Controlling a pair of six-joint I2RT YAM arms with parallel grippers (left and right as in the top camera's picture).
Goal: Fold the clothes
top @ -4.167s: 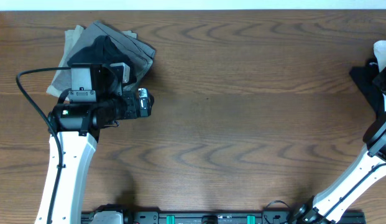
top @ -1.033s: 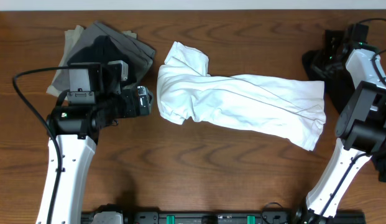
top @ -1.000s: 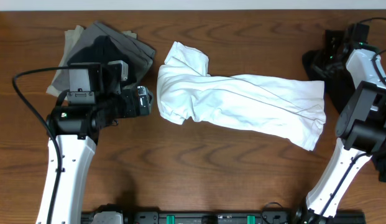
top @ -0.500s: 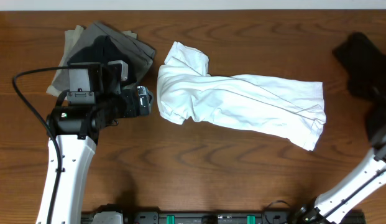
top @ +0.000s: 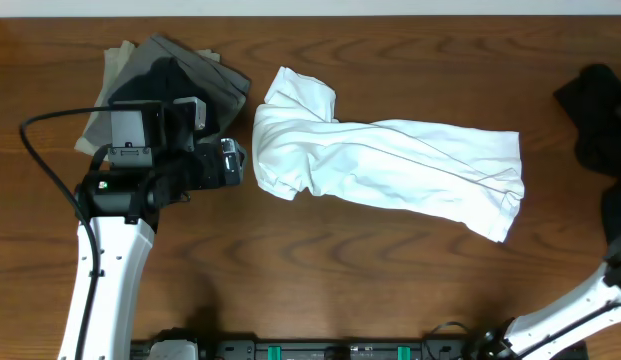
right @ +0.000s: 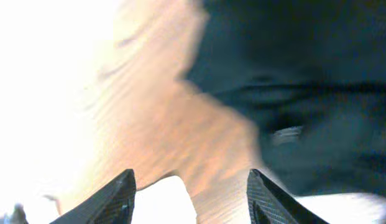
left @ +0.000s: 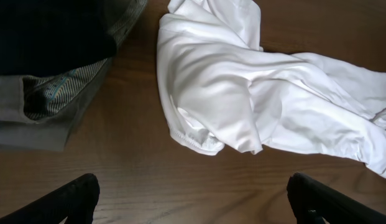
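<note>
- Overhead: white T-shirt (top: pixel 385 165) lies mid-tabletop (top: pixel 330 280), crumpled, long axis left-right. A sleeve is bunched at the far-left end, and the right end skews down toward the near side.
- Overhead: the shirt's left edge is just beside the left jaws, with a thin strip of wood between them, not touching. The left arm (top: pixel 115 250) comes up from the near edge on the left side.
- Overhead: pile of grey and dark garments (top: pixel 205 80) sits in the far-left corner, partly under the left wrist. A narrow wood gap separates its right edge from the shirt's sleeve.
- Overhead: black garment (top: pixel 595 100) is at the right edge and runs out of frame. A band of wood separates it from the shirt's right end.
- Overhead: a broad run of bare wood lies along the near side below the shirt, with a narrower band along the far edge. The right arm (top: pixel 580 310) shows only in the near-right corner, and the right jaws are outside this view.
- Left wrist: left jaws are spread to full width, fingertips (left: pixel 74 199) low in both corners, only wood between them. The shirt's rolled left edge (left: pixel 199 134) is ahead and the grey pile (left: pixel 50 106) ahead-left, with a wood channel between them.
- Right wrist: blurred, with glare on the left. Right jaws are partway apart, fingertips (right: pixel 115 196) gripping nothing, wood visible in the gap. The black garment (right: pixel 304 81) fills the upper right, its ragged edge against the wood. A white patch (right: pixel 165 199) sits low between the tips; I cannot tell what it is.
</note>
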